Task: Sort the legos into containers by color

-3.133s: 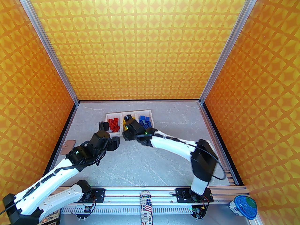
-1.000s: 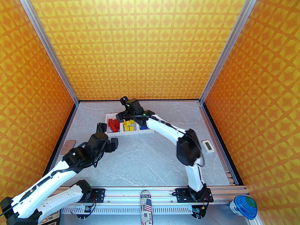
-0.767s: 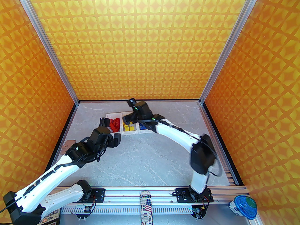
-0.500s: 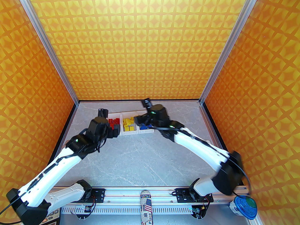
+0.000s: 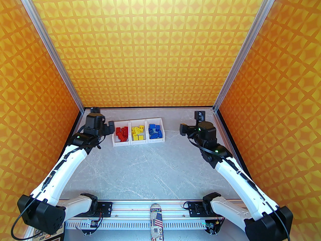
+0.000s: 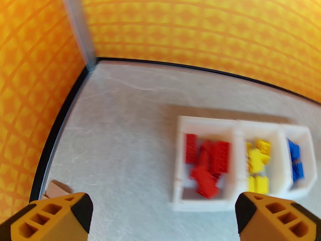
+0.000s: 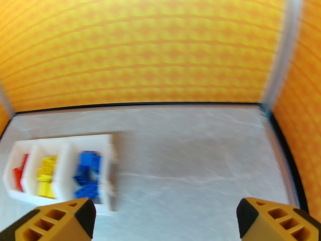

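Note:
Three joined white containers [image 5: 139, 143] sit at the back of the table. Red legos [image 5: 122, 133] fill the left bin, yellow legos [image 5: 138, 132] the middle, blue legos [image 5: 154, 130] the right. My left gripper [image 5: 109, 128] hovers just left of the bins, open and empty. My right gripper [image 5: 183, 129] hangs open and empty well to the right of them. The left wrist view, blurred, shows the containers [image 6: 200, 204] ahead between the fingers of my left gripper [image 6: 163, 209]. In the right wrist view the containers [image 7: 82, 139] lie at lower left of my right gripper [image 7: 165, 215].
A tan tag [image 6: 56, 188] lies near the left table edge. Orange patterned walls close in the table on three sides. An aluminium rail [image 5: 150, 206] with the arm bases runs along the near edge. Bare grey tabletop [image 5: 150, 169] spreads in front of the bins.
Both arms have pulled away from the bins. The right gripper left the yellow bin and swung far right; the left one moved back and left. All three bins are now uncovered.

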Motion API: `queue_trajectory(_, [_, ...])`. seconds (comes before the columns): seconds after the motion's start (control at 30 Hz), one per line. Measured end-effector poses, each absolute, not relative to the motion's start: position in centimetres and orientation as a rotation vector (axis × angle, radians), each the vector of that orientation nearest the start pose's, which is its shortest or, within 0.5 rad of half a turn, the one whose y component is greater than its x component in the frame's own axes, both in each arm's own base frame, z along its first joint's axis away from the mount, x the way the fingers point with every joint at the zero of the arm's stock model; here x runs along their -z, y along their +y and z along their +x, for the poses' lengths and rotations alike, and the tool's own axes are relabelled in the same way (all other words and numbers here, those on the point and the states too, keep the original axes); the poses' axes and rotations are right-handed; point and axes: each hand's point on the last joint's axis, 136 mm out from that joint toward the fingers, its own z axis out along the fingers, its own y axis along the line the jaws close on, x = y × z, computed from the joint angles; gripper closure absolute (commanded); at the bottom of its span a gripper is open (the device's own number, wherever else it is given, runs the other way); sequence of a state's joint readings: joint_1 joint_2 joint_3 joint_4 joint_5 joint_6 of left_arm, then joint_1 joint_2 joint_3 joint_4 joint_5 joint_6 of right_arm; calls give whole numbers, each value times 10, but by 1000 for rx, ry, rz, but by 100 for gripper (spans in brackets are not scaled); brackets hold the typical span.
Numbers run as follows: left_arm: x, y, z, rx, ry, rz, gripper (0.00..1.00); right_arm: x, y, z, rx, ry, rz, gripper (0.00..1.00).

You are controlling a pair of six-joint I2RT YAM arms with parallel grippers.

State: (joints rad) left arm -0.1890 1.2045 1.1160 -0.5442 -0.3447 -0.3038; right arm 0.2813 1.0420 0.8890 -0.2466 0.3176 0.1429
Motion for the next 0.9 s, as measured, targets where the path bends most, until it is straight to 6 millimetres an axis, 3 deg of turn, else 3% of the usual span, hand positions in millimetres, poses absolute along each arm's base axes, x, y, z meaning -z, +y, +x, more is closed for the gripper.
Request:
queue_trajectory(0.23, [-175, 65, 356, -158, 2170, -602, 1, -224, 2, 367, 149, 2021, 210, 2])
queue_trajectory(0.43, [-127, 99, 358, -183, 2166, -676, 1, -182, -26, 376, 208, 2093, 306, 2])
queue_trajectory(0.53, [-118, 104, 365, -186, 2138, -657, 1, -164, -28, 383, 227, 2125, 310, 1])
queue_trajectory(0.67, [-108, 96, 379, -127, 2095, -568, 1, -142, -31, 387, 254, 2136, 318, 2])
queue_trajectory(0.9, [-99, 88, 390, -79, 2044, -471, 1, -127, -43, 389, 338, 2119, 343, 2])
